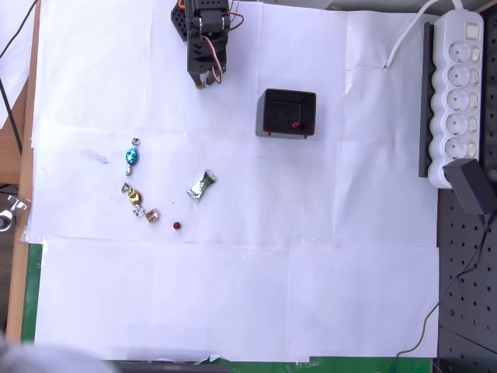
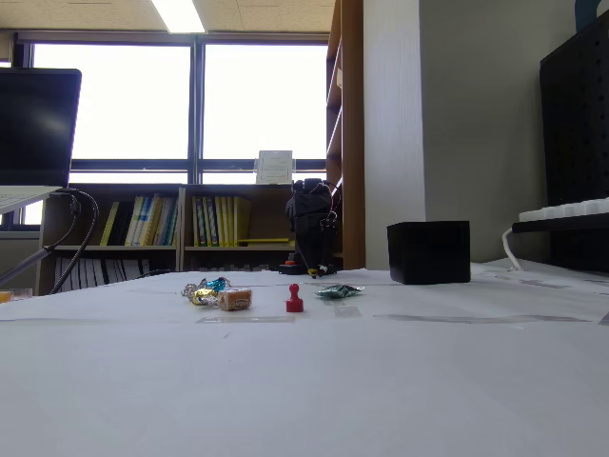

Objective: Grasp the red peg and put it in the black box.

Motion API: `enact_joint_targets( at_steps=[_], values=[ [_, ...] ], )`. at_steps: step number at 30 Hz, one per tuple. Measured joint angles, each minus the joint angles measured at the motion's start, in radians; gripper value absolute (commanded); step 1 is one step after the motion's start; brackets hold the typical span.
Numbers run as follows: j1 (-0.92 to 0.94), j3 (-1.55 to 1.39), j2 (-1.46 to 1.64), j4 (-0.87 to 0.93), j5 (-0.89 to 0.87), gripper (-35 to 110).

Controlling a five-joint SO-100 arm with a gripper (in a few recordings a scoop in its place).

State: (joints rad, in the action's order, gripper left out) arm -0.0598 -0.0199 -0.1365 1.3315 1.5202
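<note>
The red peg (image 1: 178,226) stands on the white paper left of centre in the overhead view, a tiny dark red dot; the fixed view shows the peg (image 2: 294,299) upright among the candies. The black box (image 1: 289,94) sits at the upper middle, with small red spots on its floor; in the fixed view the box (image 2: 428,252) stands to the right. My gripper (image 1: 204,79) hangs at the top edge under the folded black arm (image 2: 312,227), far from the peg. Its fingertips look closed together with nothing between them.
Wrapped candies lie near the peg: a blue one (image 1: 130,157), a gold one (image 1: 134,194), a pinkish-gold one (image 1: 152,216) and a silver-green one (image 1: 201,185). A white power strip (image 1: 458,101) runs along the right edge. Wide bare paper lies below the peg.
</note>
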Motion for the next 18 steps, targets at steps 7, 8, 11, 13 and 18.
enact_joint_targets(
  at_steps=[7,8,11,13,18],
  values=[
    [0.000,0.000,0.000,0.000,-0.006,0],
    [0.000,0.000,0.000,0.000,-0.008,0],
    [0.000,0.000,0.000,0.000,0.003,0],
    [0.000,0.000,0.000,-0.002,0.064,0],
    [-0.003,0.000,0.000,-0.164,0.074,0]
  ],
)
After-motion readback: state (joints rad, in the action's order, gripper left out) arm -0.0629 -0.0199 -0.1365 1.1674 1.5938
